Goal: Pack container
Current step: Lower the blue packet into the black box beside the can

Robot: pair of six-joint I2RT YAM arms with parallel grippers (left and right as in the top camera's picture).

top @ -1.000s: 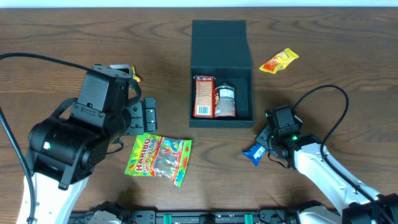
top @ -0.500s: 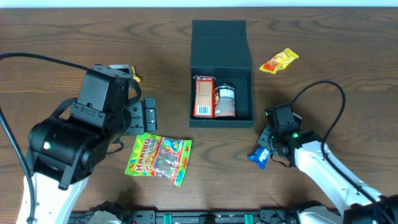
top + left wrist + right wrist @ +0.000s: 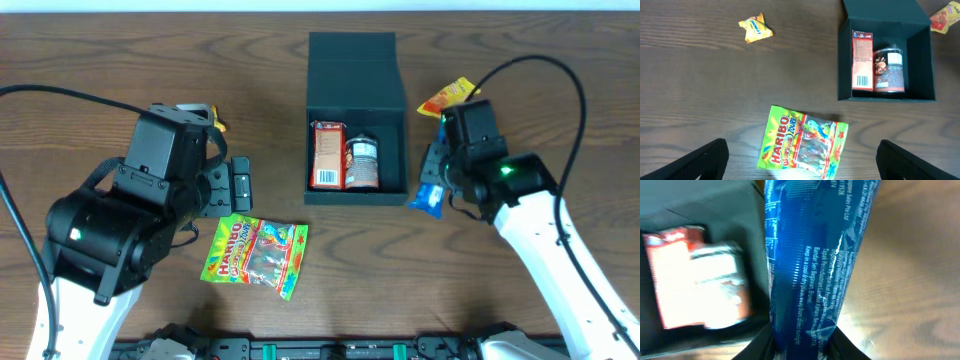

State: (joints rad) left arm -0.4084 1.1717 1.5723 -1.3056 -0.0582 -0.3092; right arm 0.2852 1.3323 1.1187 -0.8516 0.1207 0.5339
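The dark teal container stands open at the table's back centre, its lid flap lying flat behind it. Inside are a red box and a dark can; both also show in the left wrist view, the red box left of the can. My right gripper is shut on a blue snack packet, lifted just beyond the container's right wall. My left gripper hangs open above a green Haribo bag, not touching it.
A yellow-red packet lies right of the container, partly behind my right arm. A small yellow packet lies at the left, mostly hidden under my left arm in the overhead view. The table's near edge runs along the bottom.
My right gripper has lifted the blue snack packet off the table and carried it back and up, from the front right to beside the container's right wall. The left arm has stayed still.
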